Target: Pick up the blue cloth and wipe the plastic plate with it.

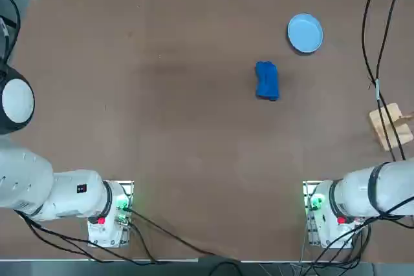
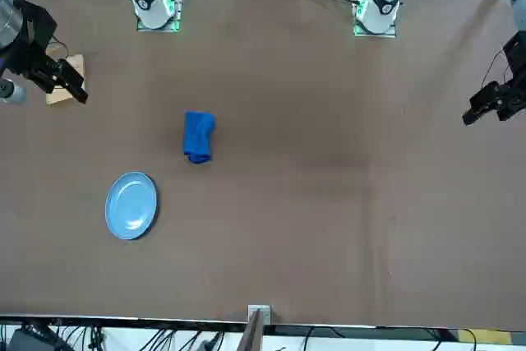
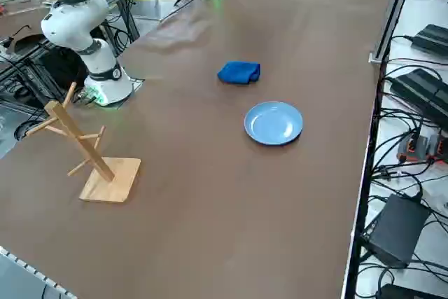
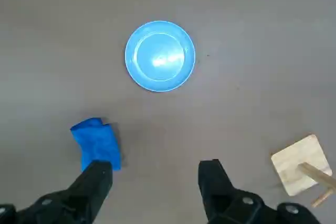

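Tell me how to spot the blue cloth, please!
Look at the big brown table. On it is a round, light blue plate. Near the plate, toward the robot's side, lies the cloth: a small, soft, folded bundle, longer than it is wide and much darker blue than the plate.

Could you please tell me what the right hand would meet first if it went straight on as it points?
The right hand would probably meet the tabletop near the blue cloth, though depth is unclear.
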Controlling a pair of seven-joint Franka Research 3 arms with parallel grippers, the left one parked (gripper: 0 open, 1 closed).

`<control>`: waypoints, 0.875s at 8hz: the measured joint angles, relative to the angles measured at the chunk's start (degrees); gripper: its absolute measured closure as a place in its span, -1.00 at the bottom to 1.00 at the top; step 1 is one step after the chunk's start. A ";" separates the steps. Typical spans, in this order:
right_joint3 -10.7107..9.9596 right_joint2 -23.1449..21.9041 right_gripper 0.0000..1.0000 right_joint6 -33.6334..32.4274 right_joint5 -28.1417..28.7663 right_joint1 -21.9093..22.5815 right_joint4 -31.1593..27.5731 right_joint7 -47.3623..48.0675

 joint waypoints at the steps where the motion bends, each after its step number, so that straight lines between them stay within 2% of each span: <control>1: 0.00 0.00 -1.00 0.00 0.00 0.00 0.00 0.01; 4: 0.04 0.00 -1.00 0.28 0.00 0.62 0.00 0.62; 7: 0.30 1.96 -1.00 4.93 0.02 2.77 -1.53 1.46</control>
